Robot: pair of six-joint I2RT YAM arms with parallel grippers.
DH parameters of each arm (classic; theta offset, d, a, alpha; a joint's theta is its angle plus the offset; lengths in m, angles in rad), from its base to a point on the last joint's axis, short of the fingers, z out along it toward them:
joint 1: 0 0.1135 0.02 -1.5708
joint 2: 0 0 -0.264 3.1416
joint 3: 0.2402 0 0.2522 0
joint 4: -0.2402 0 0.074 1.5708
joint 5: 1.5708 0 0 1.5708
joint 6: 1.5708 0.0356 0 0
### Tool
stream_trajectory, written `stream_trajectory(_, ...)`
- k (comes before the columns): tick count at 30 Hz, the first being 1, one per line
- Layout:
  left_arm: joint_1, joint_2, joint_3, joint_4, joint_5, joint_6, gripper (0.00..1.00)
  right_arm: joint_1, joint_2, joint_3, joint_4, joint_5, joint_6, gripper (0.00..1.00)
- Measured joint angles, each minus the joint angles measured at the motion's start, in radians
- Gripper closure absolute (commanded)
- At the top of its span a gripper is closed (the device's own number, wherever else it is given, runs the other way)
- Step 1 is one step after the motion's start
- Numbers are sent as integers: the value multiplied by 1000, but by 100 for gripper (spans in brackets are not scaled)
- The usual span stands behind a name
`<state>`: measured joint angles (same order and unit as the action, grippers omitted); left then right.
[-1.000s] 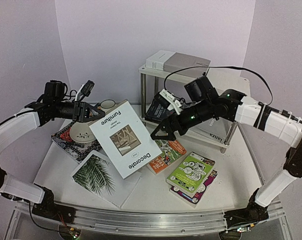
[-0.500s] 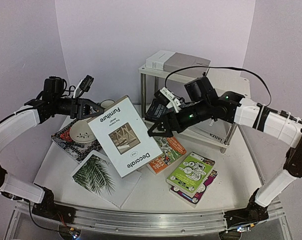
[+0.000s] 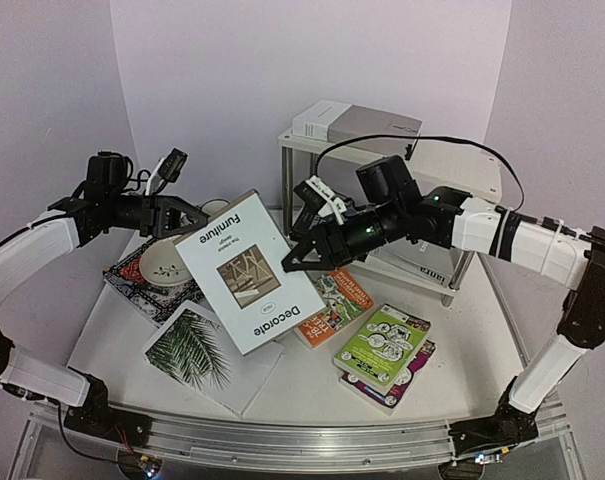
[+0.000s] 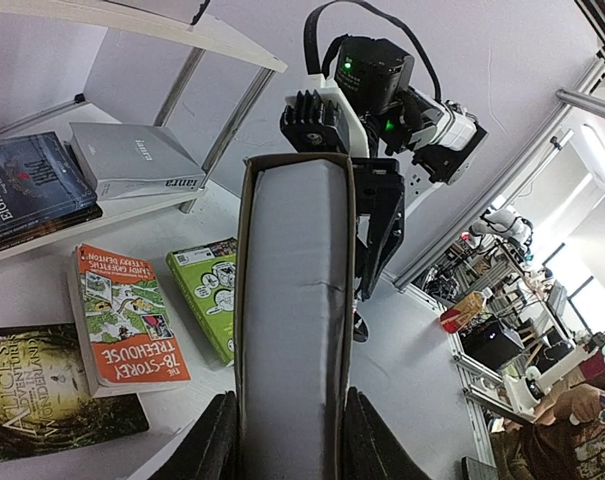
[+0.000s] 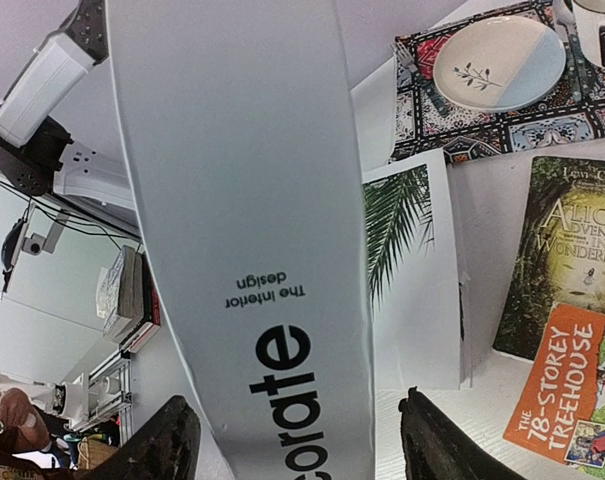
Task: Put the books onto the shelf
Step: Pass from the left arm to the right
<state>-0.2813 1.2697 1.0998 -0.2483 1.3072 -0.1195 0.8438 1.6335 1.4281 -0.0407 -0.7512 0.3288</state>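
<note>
A large white book titled "Decorate" (image 3: pixel 244 270) hangs tilted above the table. My left gripper (image 3: pixel 187 222) is shut on its upper left edge; the left wrist view shows its page edge (image 4: pixel 297 300) clamped between both fingers. My right gripper (image 3: pixel 292 262) is open and straddles the book's spine (image 5: pixel 252 250), with a gap beside the right finger (image 5: pixel 442 440). On the table lie a palm-leaf book (image 3: pixel 197 350), an orange book (image 3: pixel 332 305), a lime green book (image 3: pixel 382 345) on a magenta one (image 3: pixel 417 365), and a dark green book (image 5: pixel 572 260). The shelf (image 3: pixel 452 170) stands behind, with books on both tiers.
A patterned placemat (image 3: pixel 132 280) with a plate (image 3: pixel 167 262) and a cup (image 3: pixel 215 209) lies at the left, under the left arm. A grey book (image 3: pixel 357 125) rests on the shelf's top board; a dark book (image 3: pixel 317 215) and a grey one (image 3: pixel 427 265) lie on the lower board.
My right gripper has moved left to the held book's spine and its jaws have narrowed around it. My left gripper raised the book slightly and then held still.
</note>
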Motion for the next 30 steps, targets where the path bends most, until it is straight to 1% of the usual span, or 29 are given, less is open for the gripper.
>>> stream_trajectory(3,0,-1,6,5,2,3,65,18,4,0,6,-6,-5,40)
stream_trajectory(5,0,-3,7,5,9,9,64,29,4,-1,6,-7,-10,44)
stream_trajectory(8,-1,-7,7,5,16,15,64,35,4,-10,13,-3,-24,55)
stream_trajectory(12,-2,-9,7,4,12,18,62,37,-8,-64,60,6,-46,80)
stream_trajectory(14,-3,-10,7,4,10,19,52,39,-19,-78,77,19,-49,85)
stream_trajectory(18,-6,-22,7,12,8,29,20,42,-41,-85,78,38,-52,91)
stream_trajectory(20,-5,-32,7,14,0,23,3,43,-49,-86,73,48,-53,92)
stream_trajectory(22,-4,-43,7,15,-22,24,1,42,-59,-86,53,73,-74,93)
stream_trajectory(26,-4,-72,7,12,-92,17,0,42,-97,-96,-30,149,-141,94)
stream_trajectory(28,-3,-96,7,10,-136,19,0,42,-128,-99,-95,204,-187,95)
stream_trajectory(30,-4,-132,7,1,-210,19,0,42,-162,-100,-153,264,-238,94)
